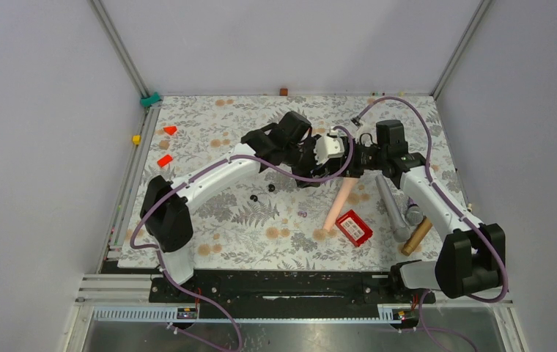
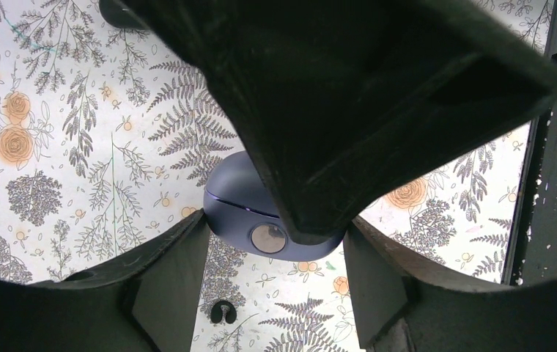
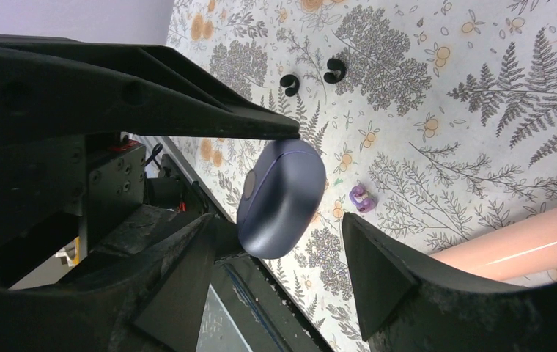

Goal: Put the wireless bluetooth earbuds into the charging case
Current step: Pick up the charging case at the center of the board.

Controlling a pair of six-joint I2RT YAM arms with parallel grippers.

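2 earbuds (image 3: 289, 83): loose on the desk (image 3: 481, 125), side by side, well apart from the case (image 3: 283, 192) and not yet in it.
Case: closed, its seam an unbroken line. It sits between both grippers and looks lifted off the desk, though I cannot be sure.
Left gripper (image 2: 275, 224): its 2 fingertips meet the case on opposite sides, so I judge it clamped on the case.
Right gripper (image 3: 277, 220): fingers apart, straddling the case, with a gap showing on 1 side. In the left wrist view, 1 of its fingers lies across the upper half of the case.
Step in hand: either handing the case over or opening the lid; I cannot tell which.
Doing it well: in a handover, the left grip should stay closed and steady until the right fingers hold the case. Only then should the left fingers open. For the lid, the left grip belongs on the lower half only, below the seam, and a right fingertip should catch the seam edge and push away from the hinge. The hinge side cannot be made out, so test gently.
Force: light and slow, since the glossy shell will likely slide under a hard push.
Risk: pinching across the seam holds the lid shut, and a slip could drop the case.
Near the case: a small purple piece (image 3: 362, 198) just beside it and a pink tube (image 3: 525, 242) beyond that. Neither is needed.
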